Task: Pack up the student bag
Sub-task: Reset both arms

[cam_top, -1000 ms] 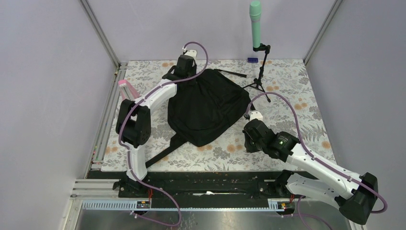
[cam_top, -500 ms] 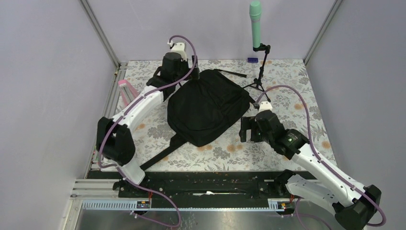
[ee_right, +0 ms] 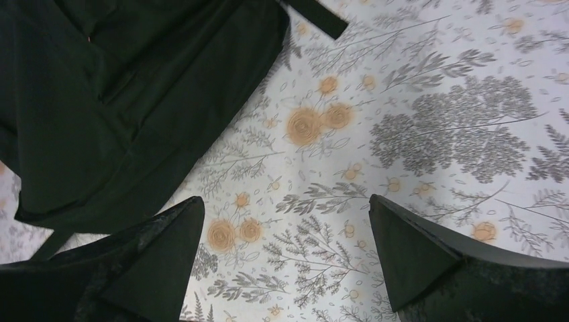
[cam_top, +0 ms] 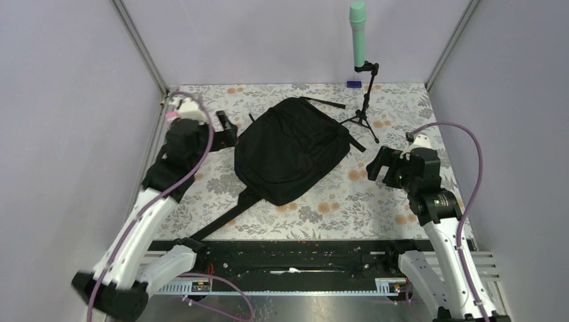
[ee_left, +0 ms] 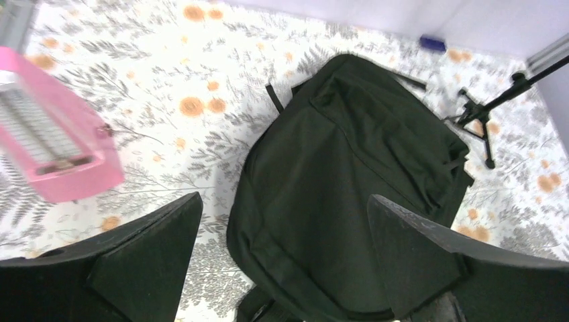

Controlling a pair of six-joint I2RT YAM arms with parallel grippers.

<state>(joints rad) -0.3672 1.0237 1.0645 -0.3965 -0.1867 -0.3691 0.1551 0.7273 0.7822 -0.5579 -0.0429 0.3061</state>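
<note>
One large soft black fabric backpack (cam_top: 292, 157) lies flat at the middle of the floral-patterned bench (cam_top: 416, 134), one long strap trailing toward the near edge. There are two pincers, both spread wide and empty. The left pincer (ee_left: 285, 208) hangs near the left edge and the right pincer (ee_right: 286, 208) nearer the right edge, each apart from the backpack. One pink ribbed box (ee_left: 60, 157) sits by the left edge. At the far edge stand one mint-green microphone (cam_top: 357, 33) on one black tripod stand (cam_top: 362, 111) and one small blue block (cam_top: 353, 84).
</note>
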